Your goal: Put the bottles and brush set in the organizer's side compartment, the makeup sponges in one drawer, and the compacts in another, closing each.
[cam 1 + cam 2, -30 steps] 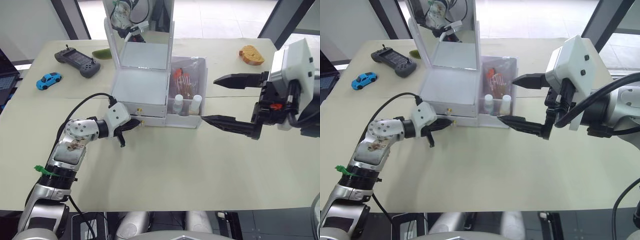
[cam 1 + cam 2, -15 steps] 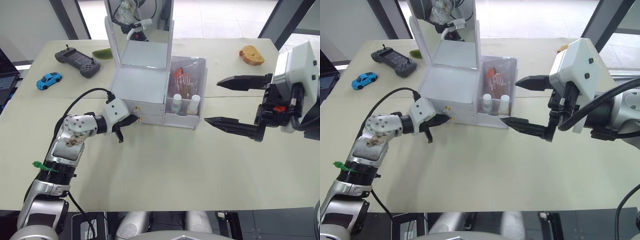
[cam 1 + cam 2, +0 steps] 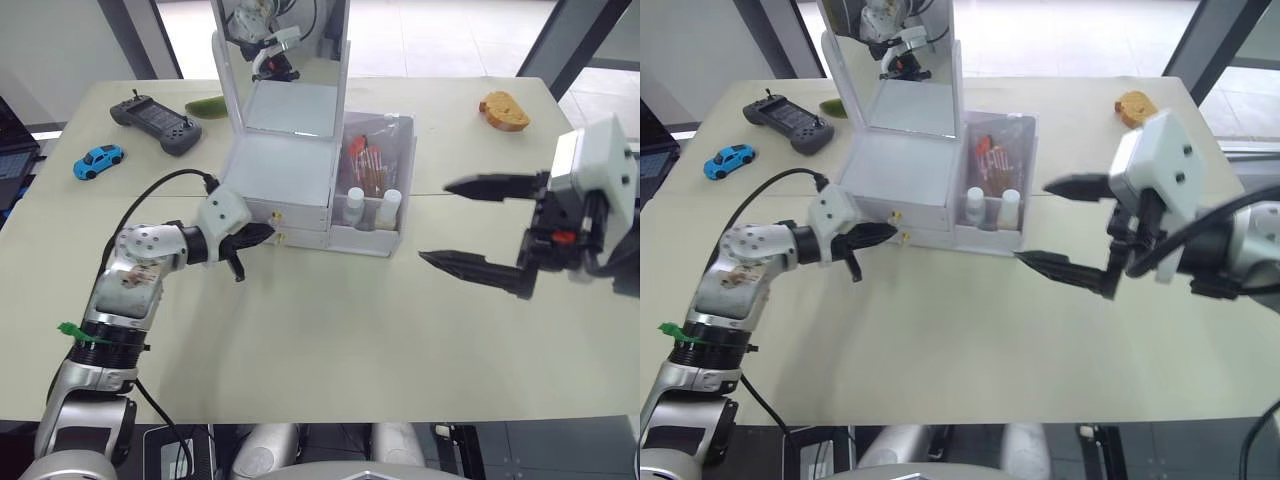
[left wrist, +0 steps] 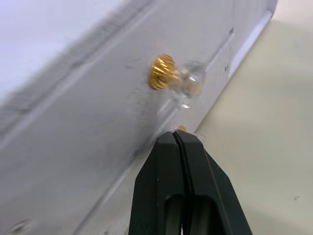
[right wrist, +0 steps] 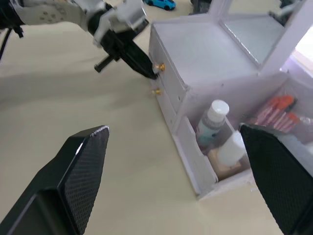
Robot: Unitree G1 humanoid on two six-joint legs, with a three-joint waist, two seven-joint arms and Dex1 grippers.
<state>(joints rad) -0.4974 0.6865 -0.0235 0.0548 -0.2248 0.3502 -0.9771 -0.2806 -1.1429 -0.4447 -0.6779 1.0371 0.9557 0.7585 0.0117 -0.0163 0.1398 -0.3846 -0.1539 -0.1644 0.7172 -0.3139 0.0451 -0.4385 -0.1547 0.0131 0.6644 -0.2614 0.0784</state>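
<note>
The white organizer (image 3: 285,170) stands mid-table with its mirror lid upright. Its side compartment (image 3: 404,200) holds the two white-capped bottles (image 3: 355,205) (image 3: 388,207) at the front and the brush set (image 3: 365,165) behind them. Both gold-knobbed drawers look pushed in. My left gripper (image 3: 268,231) is shut with nothing in it, and its tip is by the drawer fronts, just under the upper knob (image 4: 164,72). To the right of the organizer and apart from it, my right gripper (image 3: 435,222) hangs wide open and empty. The makeup sponges and compacts are out of view.
At the far left of the table lie a black controller (image 3: 155,118), a blue toy car (image 3: 97,159) and a green object (image 3: 204,106). An orange-brown object (image 3: 503,110) lies at the far right. A seam crosses the table (image 3: 300,330) beside the organizer.
My right gripper has drawn back to the right, away from the side compartment, still open. My left gripper's tip has moved up slightly beside the drawers.
</note>
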